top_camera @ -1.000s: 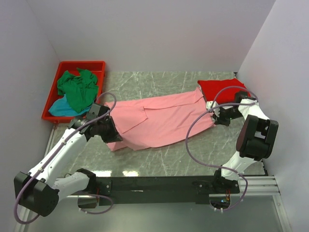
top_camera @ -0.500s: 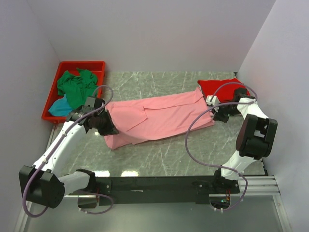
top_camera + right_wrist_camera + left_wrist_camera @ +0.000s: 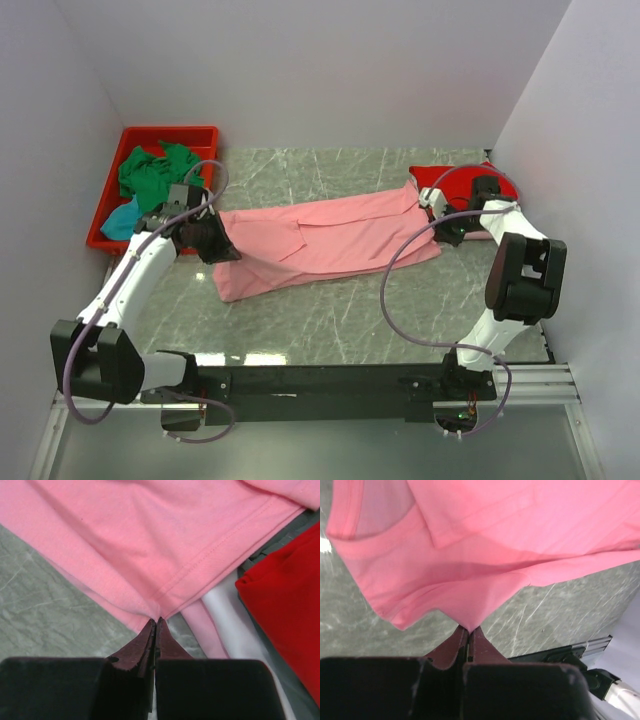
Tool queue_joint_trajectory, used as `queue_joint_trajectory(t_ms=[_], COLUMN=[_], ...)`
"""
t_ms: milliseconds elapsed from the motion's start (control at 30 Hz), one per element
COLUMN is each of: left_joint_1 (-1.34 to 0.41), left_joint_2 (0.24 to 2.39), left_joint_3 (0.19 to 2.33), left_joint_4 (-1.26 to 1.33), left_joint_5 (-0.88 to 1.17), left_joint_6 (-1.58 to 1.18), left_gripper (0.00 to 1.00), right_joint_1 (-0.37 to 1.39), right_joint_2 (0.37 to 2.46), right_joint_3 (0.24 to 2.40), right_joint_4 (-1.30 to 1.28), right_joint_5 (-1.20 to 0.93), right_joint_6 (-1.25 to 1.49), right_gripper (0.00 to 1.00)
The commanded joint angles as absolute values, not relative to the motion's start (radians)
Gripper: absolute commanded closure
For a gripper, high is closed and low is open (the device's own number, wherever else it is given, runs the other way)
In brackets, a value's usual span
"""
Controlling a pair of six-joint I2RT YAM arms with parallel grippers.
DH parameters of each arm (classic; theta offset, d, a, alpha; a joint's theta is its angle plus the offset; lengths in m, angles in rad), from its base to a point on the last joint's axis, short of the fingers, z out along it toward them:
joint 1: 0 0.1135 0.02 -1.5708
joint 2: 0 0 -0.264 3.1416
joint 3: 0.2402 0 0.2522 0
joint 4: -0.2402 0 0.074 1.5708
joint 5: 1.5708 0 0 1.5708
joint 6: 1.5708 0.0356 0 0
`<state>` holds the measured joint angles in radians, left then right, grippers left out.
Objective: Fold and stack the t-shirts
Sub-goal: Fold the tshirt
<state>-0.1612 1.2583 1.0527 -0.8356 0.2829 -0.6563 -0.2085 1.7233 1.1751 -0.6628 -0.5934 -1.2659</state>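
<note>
While pinched at both ends, the pink t-shirt (image 3: 330, 240) stretches left-right

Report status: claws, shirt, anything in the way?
Both shut on pink shirt: left claw one end, right claw the other. Shirt stretched between them over table. Beside right claw: red shirt.

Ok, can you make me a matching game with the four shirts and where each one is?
Shirts:
1 pink t-shirt
2 red t-shirt
3 green t-shirt
4 teal t-shirt

Places:
A crumpled on top in the red bin
B folded at the far right
C peeking out under another shirt in the bin
D stretched across the middle, pinched by the left gripper and right gripper

Pairs: 1-D; 2-B; 3-A; 4-C
</note>
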Motion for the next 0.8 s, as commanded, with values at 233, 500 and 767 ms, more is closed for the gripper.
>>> queue_joint_trajectory(t_ms=[233,500,767], left_joint_1=[-0.103,-0.095,-0.095], left_joint_2=[1.335,1.381,1.437], left_joint_3=[1.137,1.154,1.189], left_joint_4=[-0.772,-0.733,-0.7], left_joint_5=[0.319,0.322,0.344], left_joint_6=[-0.586,-0.586,-0.594], left_gripper=[1.0,1.0,1.0], right_joint_1=[-0.192,-0.19,-0.181], right_joint_2=[1.766,1.782,1.793], right_joint_3=[1.232,1.305,1.316], right_joint_4=[-0.609,-0.661,-0.657], right_joint_5=[-0.549,-0.555,-0.561], right_joint_6=[-1.145,-1.097,-1.065], right_gripper=[1.0,1.0,1.0])
